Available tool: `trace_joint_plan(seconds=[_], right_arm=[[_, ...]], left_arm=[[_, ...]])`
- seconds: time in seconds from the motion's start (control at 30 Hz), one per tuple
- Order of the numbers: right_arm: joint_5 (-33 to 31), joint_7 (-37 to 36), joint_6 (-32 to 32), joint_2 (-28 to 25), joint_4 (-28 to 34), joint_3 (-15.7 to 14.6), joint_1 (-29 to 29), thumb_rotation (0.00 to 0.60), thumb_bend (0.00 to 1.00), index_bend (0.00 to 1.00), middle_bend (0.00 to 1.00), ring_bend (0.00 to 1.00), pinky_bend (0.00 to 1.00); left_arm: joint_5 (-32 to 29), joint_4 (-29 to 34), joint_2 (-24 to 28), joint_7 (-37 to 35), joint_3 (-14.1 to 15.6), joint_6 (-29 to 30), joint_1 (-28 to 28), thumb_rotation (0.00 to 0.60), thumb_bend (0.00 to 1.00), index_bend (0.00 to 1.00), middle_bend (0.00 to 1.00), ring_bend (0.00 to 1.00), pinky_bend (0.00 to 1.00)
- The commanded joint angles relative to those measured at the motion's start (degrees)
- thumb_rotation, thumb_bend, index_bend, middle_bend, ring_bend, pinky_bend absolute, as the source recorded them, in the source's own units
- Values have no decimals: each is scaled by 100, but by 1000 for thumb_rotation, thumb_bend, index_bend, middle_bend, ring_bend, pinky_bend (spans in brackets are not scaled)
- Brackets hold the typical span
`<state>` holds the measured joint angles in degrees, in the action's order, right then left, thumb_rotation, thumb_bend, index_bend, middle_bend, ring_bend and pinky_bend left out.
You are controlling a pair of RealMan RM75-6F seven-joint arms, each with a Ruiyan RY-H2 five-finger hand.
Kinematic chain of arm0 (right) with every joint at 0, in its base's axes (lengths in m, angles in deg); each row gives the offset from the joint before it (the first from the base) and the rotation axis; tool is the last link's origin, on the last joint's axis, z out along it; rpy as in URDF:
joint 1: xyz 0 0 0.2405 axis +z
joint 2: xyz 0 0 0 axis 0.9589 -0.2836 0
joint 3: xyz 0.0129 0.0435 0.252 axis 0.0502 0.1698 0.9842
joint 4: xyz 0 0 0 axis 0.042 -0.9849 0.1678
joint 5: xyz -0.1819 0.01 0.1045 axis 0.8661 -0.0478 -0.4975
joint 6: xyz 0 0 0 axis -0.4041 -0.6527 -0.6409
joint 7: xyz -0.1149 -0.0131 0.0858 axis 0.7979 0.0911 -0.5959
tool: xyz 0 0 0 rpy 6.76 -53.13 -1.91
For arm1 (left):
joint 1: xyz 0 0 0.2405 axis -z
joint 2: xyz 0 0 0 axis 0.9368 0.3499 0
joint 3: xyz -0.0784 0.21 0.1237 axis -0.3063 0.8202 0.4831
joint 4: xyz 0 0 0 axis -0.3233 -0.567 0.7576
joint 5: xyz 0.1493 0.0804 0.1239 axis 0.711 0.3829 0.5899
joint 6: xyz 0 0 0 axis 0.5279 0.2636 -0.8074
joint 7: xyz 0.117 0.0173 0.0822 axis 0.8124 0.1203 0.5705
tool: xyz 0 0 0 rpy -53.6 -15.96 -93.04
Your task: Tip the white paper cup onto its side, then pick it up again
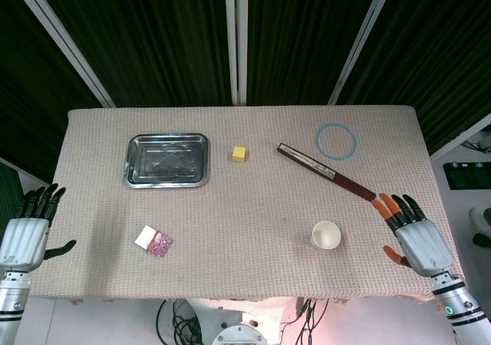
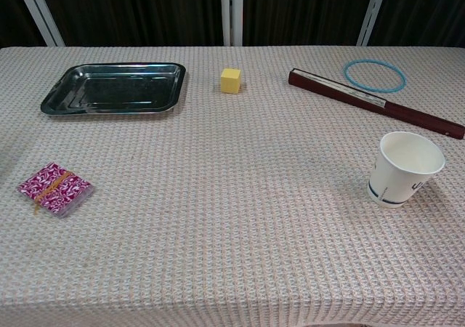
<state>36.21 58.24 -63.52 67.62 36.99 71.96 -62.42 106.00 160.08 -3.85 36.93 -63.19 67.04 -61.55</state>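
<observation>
The white paper cup (image 1: 326,234) (image 2: 404,168) stands upright on the table's front right part, mouth up, with a blue band near its base. My right hand (image 1: 414,238) hovers over the table's right edge, to the right of the cup and apart from it, fingers spread and holding nothing. My left hand (image 1: 27,234) hangs off the table's left edge, fingers apart and empty. Neither hand appears in the chest view.
A dark red stick (image 1: 326,172) lies diagonally behind the cup, with a blue ring (image 1: 336,140) beyond it. A yellow cube (image 1: 239,154) and a steel tray (image 1: 167,160) sit at the back. A pink patterned packet (image 1: 153,241) lies front left.
</observation>
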Motion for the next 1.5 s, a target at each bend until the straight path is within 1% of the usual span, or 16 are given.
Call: trace_joint_plan(seconds=[0.03, 0.17, 0.23, 0.37, 0.6, 0.77, 0.87, 1.03, 1.13, 1.23, 1.3, 1.37, 1.5], right_arm=[[29, 802, 725, -169, 604, -47, 428, 600, 176, 0, 0, 0, 0], [-215, 1465, 1139, 134, 748, 35, 663, 600, 176, 0, 0, 0, 0], [-362, 1805, 1351, 371, 755, 71, 794, 600, 176, 0, 0, 0, 0], [-577, 2176, 1635, 703, 722, 114, 996, 600, 176, 0, 0, 0, 0], [-876, 2643, 1848, 1113, 658, 167, 1238, 600, 176, 0, 0, 0, 0], [-1198, 3021, 1957, 1257, 607, 135, 1336, 600, 176, 0, 17, 0, 0], [-1362, 3220, 1934, 1301, 636, 113, 1360, 600, 176, 0, 43, 0, 0], [-1549, 3454, 1879, 1311, 677, 54, 1388, 600, 176, 0, 54, 0, 0], [-1655, 3548, 1865, 1321, 695, 22, 1418, 600, 176, 0, 83, 0, 0], [-1759, 3636, 1853, 1334, 712, 10, 1463, 600, 176, 1, 134, 0, 0], [-1779, 3679, 1799, 1371, 698, 3, 1480, 600, 177, 29, 167, 0, 0], [-1789, 3710, 1756, 1406, 673, -9, 1497, 600, 178, 73, 179, 0, 0], [-1707, 3693, 1685, 1466, 602, -33, 1538, 600, 179, 127, 208, 0, 0]], left_arm=[[6, -27, -2, 0, 10, -26, 14, 600, 85, 56, 24, 0, 71], [13, -16, 41, -8, 24, -46, 17, 600, 84, 56, 24, 0, 71], [4, 0, 75, -23, 27, -48, 11, 600, 84, 56, 24, 0, 71], [-8, -27, 83, -58, 15, -11, -6, 600, 84, 56, 16, 0, 72], [-3, -84, 101, -142, 19, 35, -38, 600, 84, 56, 15, 0, 72], [-16, -101, 139, -229, 28, 42, -63, 600, 84, 56, 15, 0, 71], [-22, -117, 143, -277, 48, 21, -75, 600, 84, 56, 15, 0, 72], [-40, -148, 142, -338, 69, -19, -84, 600, 84, 56, 15, 0, 71], [-33, -172, 128, -375, 60, -21, -76, 600, 84, 56, 15, 0, 72], [13, -200, 111, -390, 57, -7, -62, 600, 84, 56, 15, 0, 72], [14, -203, 105, -406, 54, -5, -61, 600, 84, 56, 15, 0, 72], [-4, -210, 106, -442, 54, -11, -68, 600, 84, 56, 15, 0, 72], [-35, -217, 117, -495, 56, -19, -84, 600, 84, 56, 15, 0, 72]])
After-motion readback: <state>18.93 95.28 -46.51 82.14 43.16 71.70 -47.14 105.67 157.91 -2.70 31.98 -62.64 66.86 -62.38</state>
